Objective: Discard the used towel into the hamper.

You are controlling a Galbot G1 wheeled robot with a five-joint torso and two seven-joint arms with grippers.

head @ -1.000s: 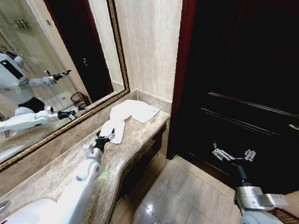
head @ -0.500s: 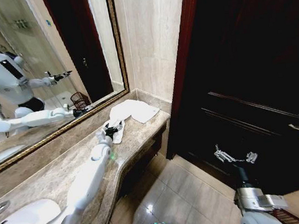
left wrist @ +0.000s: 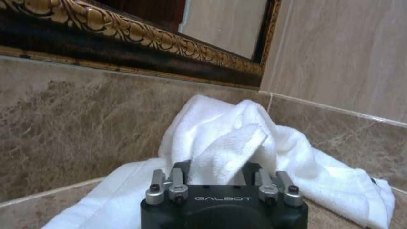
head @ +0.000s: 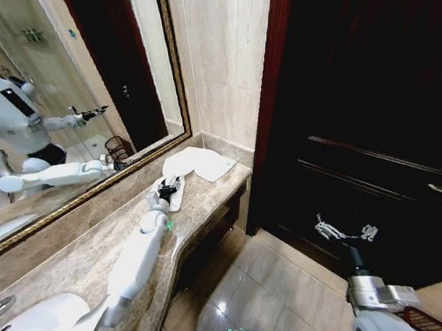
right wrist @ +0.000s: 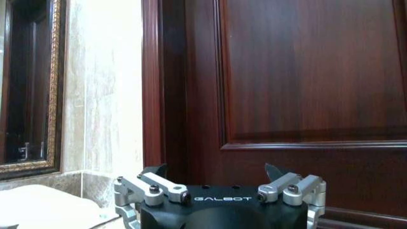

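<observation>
One claw, the left [head: 166, 191], is out at the far end of the counter [head: 73, 264] with its jaws closing on a fold of the white towel [left wrist: 235, 143], which lies crumpled against the backsplash under the mirror [head: 48, 97]. Fingertips are buried in the cloth, so hard to make out. Right claw [right wrist: 216, 174] hangs spread apart by the dark door [head: 372, 102]. Hamper [head: 118, 149] shows up as a mirror reflection.
</observation>
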